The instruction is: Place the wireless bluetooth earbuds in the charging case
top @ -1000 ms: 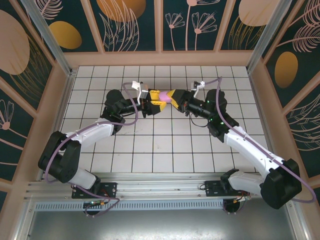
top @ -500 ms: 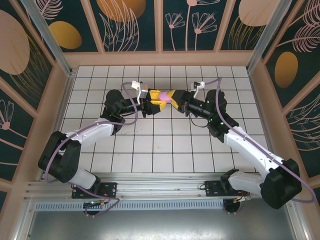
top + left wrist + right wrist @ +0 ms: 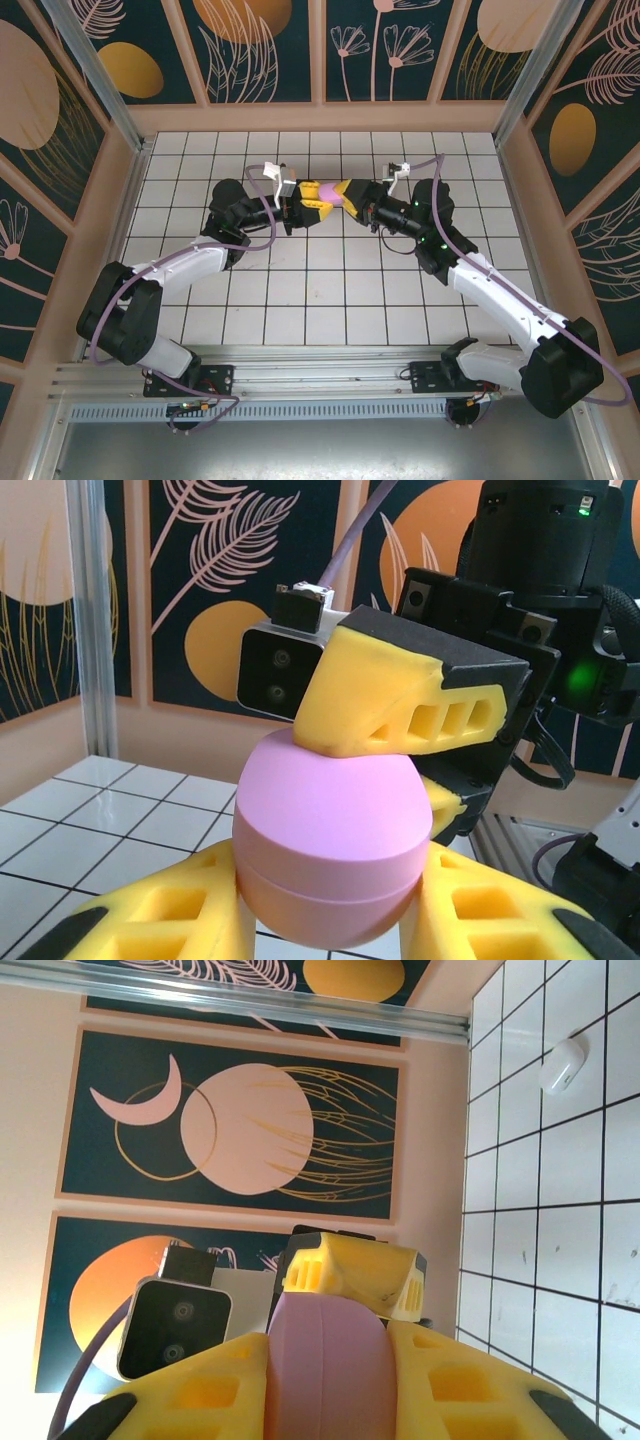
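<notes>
The left gripper (image 3: 308,203) clamps its yellow fingers on the pale pink rounded plastic charging case (image 3: 327,192), lid down, over the middle of the white tiled table (image 3: 300,290). The right gripper (image 3: 347,192) pinches the same case from the opposite side. Farther left, one small white rounded plastic earbud (image 3: 560,1065) lies on a tile, well apart from the case.

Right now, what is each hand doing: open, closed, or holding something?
Left hand: closed on the pink charging case.
Right hand: closed on the same case, from the opposite side.
</notes>
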`<state>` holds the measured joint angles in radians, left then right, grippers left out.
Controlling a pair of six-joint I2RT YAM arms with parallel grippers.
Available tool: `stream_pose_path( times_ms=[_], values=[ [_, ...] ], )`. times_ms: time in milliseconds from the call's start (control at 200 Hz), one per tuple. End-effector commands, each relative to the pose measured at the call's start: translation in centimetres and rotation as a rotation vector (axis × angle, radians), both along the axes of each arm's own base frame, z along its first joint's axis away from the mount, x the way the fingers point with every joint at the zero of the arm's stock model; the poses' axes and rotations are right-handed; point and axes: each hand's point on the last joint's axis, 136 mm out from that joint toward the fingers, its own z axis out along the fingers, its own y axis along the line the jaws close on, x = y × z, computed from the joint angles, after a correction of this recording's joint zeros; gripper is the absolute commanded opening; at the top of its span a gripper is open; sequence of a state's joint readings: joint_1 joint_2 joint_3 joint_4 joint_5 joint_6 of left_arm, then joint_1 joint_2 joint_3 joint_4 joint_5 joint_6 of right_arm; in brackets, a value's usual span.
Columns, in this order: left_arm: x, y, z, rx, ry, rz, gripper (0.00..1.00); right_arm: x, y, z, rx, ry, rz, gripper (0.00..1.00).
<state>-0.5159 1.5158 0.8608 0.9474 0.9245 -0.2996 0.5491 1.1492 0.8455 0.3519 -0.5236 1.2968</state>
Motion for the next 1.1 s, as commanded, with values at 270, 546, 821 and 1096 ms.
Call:
stream_pose_path(
  times_ms=[270,546,821,1096],
  values=[
    [-0.7,0.8,0.6,0.046,-0.028,-0.017,0.19,0.6,-2.9,2.3,-0.174,-0.185,-0.061,0.66],
    [-1.0,4.9,-0.5,0.095,0.022,0.041,0.17,-0.2,-3.6,3.4,-0.434,-0.456,-0.04,0.52],
    [-2.4,6.1,-1.6,0.148,0.035,0.033,0.18,-2.0,2.8,-0.9,-0.719,-0.578,0.212,0.52],
    [-3.0,6.1,-1.4,0.145,0.043,0.007,0.18,-2.3,4.9,-1.8,-0.701,-0.607,0.318,0.58]
  ],
)
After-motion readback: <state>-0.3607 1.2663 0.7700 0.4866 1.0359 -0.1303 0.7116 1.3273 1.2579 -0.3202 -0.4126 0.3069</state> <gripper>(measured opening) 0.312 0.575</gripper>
